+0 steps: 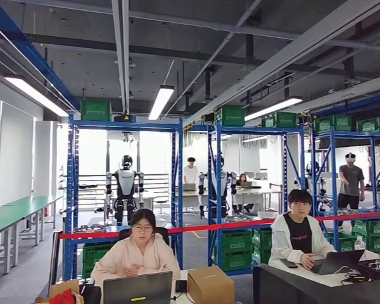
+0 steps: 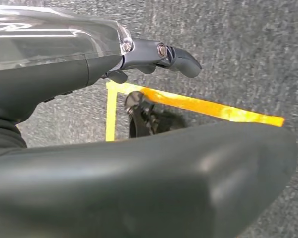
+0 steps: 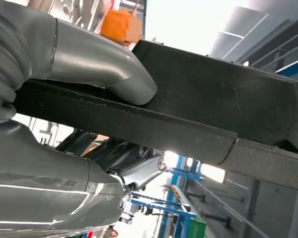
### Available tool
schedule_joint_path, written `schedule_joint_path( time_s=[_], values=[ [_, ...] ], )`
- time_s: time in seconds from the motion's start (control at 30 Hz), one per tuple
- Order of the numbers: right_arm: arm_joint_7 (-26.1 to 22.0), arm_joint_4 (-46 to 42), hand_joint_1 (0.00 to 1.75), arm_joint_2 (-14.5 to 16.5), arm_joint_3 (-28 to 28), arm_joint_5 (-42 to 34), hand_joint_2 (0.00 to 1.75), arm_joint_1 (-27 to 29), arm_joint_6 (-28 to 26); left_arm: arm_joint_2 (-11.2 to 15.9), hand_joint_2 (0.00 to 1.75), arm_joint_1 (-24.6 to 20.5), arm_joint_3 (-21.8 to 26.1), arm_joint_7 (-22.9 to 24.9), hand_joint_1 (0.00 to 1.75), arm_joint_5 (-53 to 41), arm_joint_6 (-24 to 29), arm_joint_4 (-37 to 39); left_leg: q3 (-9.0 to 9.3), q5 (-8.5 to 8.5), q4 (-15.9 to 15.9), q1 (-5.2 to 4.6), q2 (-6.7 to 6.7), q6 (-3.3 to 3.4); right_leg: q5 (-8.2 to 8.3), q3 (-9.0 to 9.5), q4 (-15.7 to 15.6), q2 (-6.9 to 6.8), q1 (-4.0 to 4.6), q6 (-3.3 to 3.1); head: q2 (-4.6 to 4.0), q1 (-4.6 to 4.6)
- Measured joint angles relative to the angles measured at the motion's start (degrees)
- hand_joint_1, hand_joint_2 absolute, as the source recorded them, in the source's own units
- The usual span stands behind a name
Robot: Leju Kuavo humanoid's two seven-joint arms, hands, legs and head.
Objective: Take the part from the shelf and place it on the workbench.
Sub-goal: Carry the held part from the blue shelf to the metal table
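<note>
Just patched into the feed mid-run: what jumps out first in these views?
In the right wrist view, the right hand grips a long black part, its thumb pressed on top. Ahead in the head view, a red barrier tape runs across blue shelves stacked with green crates, with two people at laptops in front. The left hand hangs over grey floor marked with yellow tape.

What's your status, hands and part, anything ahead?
Right hand grips the black part. Left hand empty, fingers apart, above the floor's yellow tape. Ahead: two people at desks, red barrier tape, blue shelving behind.
</note>
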Motion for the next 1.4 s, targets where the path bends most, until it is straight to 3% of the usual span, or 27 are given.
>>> schedule_joint_path(
  time_s=[0.07, 0.1, 0.23, 0.27, 0.33, 0.43, 0.47, 0.53, 0.57, 0.6, 0.63, 0.67, 0.73, 0.77, 0.8, 0.87, 0.9, 0.97, 1.0, 1.07, 1.1, 1.13, 1.2, 1.27, 1.3, 1.4],
  values=[
    [-0.02, 0.14, 1.75, 0.0, -0.12, 0.02, 1.75, 0.06, 0.2, 0.01, 1.75, 0.16, -0.15, -0.1, 0.0, 0.0, -0.01, 0.0, -3.87, -0.39, 5.06, -0.14, 0.0, 0.03, -0.69, 0.83, 0.0, 0.13, 0.16, -0.2, -0.01, 0.0],
    [-0.02, 0.2, 1.75, 0.0, -0.16, 0.04, 1.75, 0.07, 0.28, 0.01, 1.75, 0.25, -0.21, -0.15, 0.0, 0.0, -0.02, 0.0, -4.66, 0.76, 5.21, -0.19, 0.0, 0.1, -1.05, 1.35, 0.0, 0.24, 0.22, -0.22, -0.02, 0.0],
    [-0.02, 0.36, 1.75, 0.0, -0.25, 0.52, 1.75, -0.08, 0.35, 0.08, 1.75, 0.27, -0.31, -0.36, 0.0, -0.01, -0.04, 0.0, -2.22, 9.93, -5.22, -0.71, 0.13, 1.24, -3.07, 4.22, -0.02, 0.43, 0.51, 0.2, -0.02, 0.0],
    [0.01, 0.42, 1.75, 0.0, -0.27, 0.87, 1.75, -0.17, 0.28, 0.12, 1.75, 0.24, -0.32, -0.4, 0.0, -0.01, -0.04, 0.0, -1.47, 10.6, -7.31, -0.94, 0.21, 1.6, -3.44, 4.55, -0.03, 0.4, 0.54, 0.45, -0.01, 0.0],
    [0.07, 0.53, 1.75, -0.01, -0.3, 1.6, 1.75, -0.3, 0.11, 0.16, 1.75, 0.12, -0.35, -0.45, 0.0, -0.01, -0.04, 0.0, -0.87, 10.02, -8.92, -1.28, 0.13, 1.98, -3.73, 4.6, -0.25, 0.17, 0.57, 1.0, 0.02, 0.02],
    [0.1, 0.51, 1.75, -0.08, -0.32, 2.14, 1.75, -0.49, -0.03, 0.12, 1.75, 0.13, -0.38, -0.5, 0.0, -0.01, -0.04, 0.06, 0.19, 9.69, -10.5, -0.75, -0.61, 2.42, -4.66, 4.61, 0.36, -0.31, 0.57, 1.93, 0.03, -0.01],
    [0.09, 0.5, 1.75, -0.15, -0.32, 2.17, 1.75, -0.62, -0.04, 0.1, 1.75, 0.14, -0.39, -0.5, 0.0, -0.01, -0.04, 0.08, 0.73, 9.67, -10.94, -0.46, -0.87, 2.59, -5.7, 3.66, 2.52, -0.31, 0.5, 2.29, 0.02, -0.02],
    [0.07, 0.59, 1.75, -0.33, -0.34, 2.21, 1.75, -0.77, -0.07, 0.1, 1.75, 0.1, -0.4, -0.49, 0.0, -0.01, -0.04, 0.11, 1.52, 9.31, -11.27, -0.18, -1.47, 2.78, -8.36, -0.62, 10.12, -0.22, 0.13, 2.94, -0.01, -0.03],
    [0.07, 0.68, 1.75, -0.4, -0.35, 2.22, 1.75, -0.74, -0.08, 0.1, 1.75, 0.1, -0.4, -0.49, 0.0, -0.01, -0.05, 0.13, 1.87, 9.03, -11.28, -0.08, -1.88, 2.76, -9.12, -3.05, 13.71, -0.22, -0.07, 3.22, -0.01, -0.03],
    [0.08, 0.77, 1.75, -0.45, -0.36, 2.23, 1.75, -0.66, -0.08, 0.09, 1.75, 0.11, -0.4, -0.48, 0.0, -0.02, -0.06, 0.15, 2.3, 8.68, -11.28, 0.03, -2.36, 2.66, -8.79, -4.78, 15.65, -0.21, -0.26, 3.45, -0.02, -0.03],
    [0.08, 0.84, 1.75, -0.5, -0.36, 2.25, 1.75, -0.61, -0.09, 0.08, 1.75, 0.14, -0.4, -0.48, 0.0, -0.02, -0.07, 0.16, 2.86, 8.29, -11.28, 0.14, -2.94, 2.48, -7.11, -5.4, 15.2, -0.14, -0.42, 3.65, -0.02, -0.02],
    [0.08, 0.87, 1.75, -0.54, -0.36, 2.25, 1.75, -0.58, -0.1, 0.06, 1.75, 0.17, -0.4, -0.48, 0.0, -0.02, -0.07, 0.19, 3.51, 7.86, -11.28, 0.28, -3.57, 2.24, -4.4, -4.95, 12.53, 0.12, -0.56, 3.8, -0.02, -0.02],
    [0.08, 0.92, 1.75, -0.68, -0.36, 2.26, 1.75, -0.56, -0.17, 0.03, 1.75, 0.13, -0.4, -0.48, 0.0, -0.02, -0.07, 0.22, 4.56, 7.02, -11.32, 0.51, -4.78, 1.69, 0.66, -2.62, 5.12, 2.41, -0.89, 3.93, -0.02, -0.04],
    [0.09, 0.95, 1.75, -0.73, -0.38, 2.26, 1.75, -0.52, -0.25, 0.03, 1.75, 0.03, -0.4, -0.48, 0.0, -0.01, -0.06, 0.24, 4.68, 6.77, -11.33, 0.6, -5.36, 1.4, 1.64, -1.65, 2.48, 3.55, -1.0, 3.79, 0.0, -0.02],
    [0.1, 0.98, 1.75, -0.78, -0.4, 2.29, 1.75, -0.48, -0.33, 0.03, 1.75, -0.05, -0.4, -0.48, 0.0, -0.01, -0.05, 0.25, 4.58, 6.66, -11.42, 0.7, -5.89, 1.08, 1.66, -1.19, 1.2, 4.41, -1.04, 3.55, 0.01, -0.01],
    [0.13, 0.97, 1.75, -0.8, -0.44, 2.31, 1.75, -0.46, -0.48, 0.02, 1.75, -0.02, -0.4, -0.47, 0.0, -0.01, -0.05, 0.27, 4.4, 6.69, -11.88, 0.88, -6.81, 0.38, 0.92, -0.85, 0.49, 4.07, -0.98, 2.83, 0.01, 0.02],
    [0.13, 0.93, 1.75, -0.81, -0.44, 2.28, 1.75, -0.48, -0.5, -0.01, 1.75, 0.09, -0.41, -0.47, 0.0, -0.02, -0.06, 0.28, 4.48, 6.58, -11.96, 0.88, -6.4, 0.06, 0.84, -0.62, 0.23, 3.63, -1.02, 2.44, 0.0, 0.02],
    [0.11, 0.84, 1.75, -0.81, -0.44, 2.08, 1.75, -0.51, -0.52, -0.06, 1.75, 0.06, -0.43, -0.48, 0.0, -0.02, -0.08, 0.3, 3.41, 5.3, -9.46, 0.62, -3.78, -0.34, 0.65, 0.24, -0.44, 2.65, -1.12, 1.62, -0.01, 0.02],
    [0.13, 0.83, 1.75, -0.81, -0.45, 1.99, 1.75, -0.47, -0.52, -0.08, 1.75, -0.08, -0.44, -0.49, 0.0, -0.02, -0.08, 0.31, 1.65, 3.98, -6.17, 0.48, -2.13, -0.42, 0.43, 0.69, -0.61, 2.09, -1.03, 1.25, -0.01, 0.02],
    [0.14, 0.86, 1.75, -0.81, -0.46, 1.89, 1.75, -0.35, -0.53, -0.08, 1.75, -0.29, -0.45, -0.49, 0.0, -0.02, -0.09, 0.31, -3.25, 1.47, 1.94, 0.34, -0.79, -0.48, -0.24, 1.44, -0.65, 1.12, -0.73, 0.77, -0.02, 0.02],
    [0.15, 0.87, 1.75, -0.81, -0.46, 1.86, 1.75, -0.27, -0.53, -0.09, 1.75, -0.22, -0.45, -0.49, 0.0, -0.02, -0.09, 0.31, -5.13, 1.37, 4.51, 0.31, -0.68, -0.44, -0.62, 1.89, -0.65, 0.79, -0.6, 0.66, -0.02, 0.02],
    [0.15, 0.89, 1.75, -0.81, -0.46, 1.85, 1.75, -0.21, -0.52, -0.09, 1.75, -0.1, -0.45, -0.48, 0.0, -0.02, -0.09, 0.32, -5.93, 2.49, 4.83, 0.27, -0.64, -0.34, -1.02, 2.42, -0.65, 0.58, -0.5, 0.64, -0.02, 0.02],
    [0.15, 0.89, 1.75, -0.81, -0.47, 1.84, 1.75, -0.12, -0.51, -0.1, 1.75, 0.09, -0.45, -0.48, 0.0, -0.02, -0.08, 0.33, -4.38, 7.58, -1.01, 0.12, -0.53, 0.13, -1.98, 3.75, -0.65, 0.31, -0.37, 0.8, -0.02, 0.02],
    [0.15, 0.88, 1.75, -0.81, -0.48, 1.81, 1.75, -0.07, -0.52, -0.07, 1.75, 0.07, -0.45, -0.47, 0.0, -0.02, -0.05, 0.33, -1.86, 10.84, -7.48, -0.3, -0.32, 0.78, -2.88, 4.69, -0.62, 0.14, -0.23, 1.27, -0.03, 0.02],
    [0.16, 0.86, 1.75, -0.81, -0.49, 1.8, 1.75, -0.01, -0.51, -0.05, 1.75, 0.04, -0.46, -0.48, 0.0, -0.02, -0.03, 0.33, -1.2, 11.12, -9.11, -0.51, -0.24, 1.03, -3.15, 4.84, -0.64, 0.11, -0.2, 1.54, -0.02, 0.03],
    [0.18, 0.72, 1.75, -0.81, -0.49, 1.76, 1.75, 0.23, -0.5, -0.05, 1.75, 0.11, -0.49, -0.48, 0.0, -0.02, 0.01, 0.33, -0.69, 10.35, -10.05, -0.62, -0.23, 1.6, -3.57, 5.1, -0.99, 0.06, -0.27, 2.41, -0.01, 0.07]
  ],
)
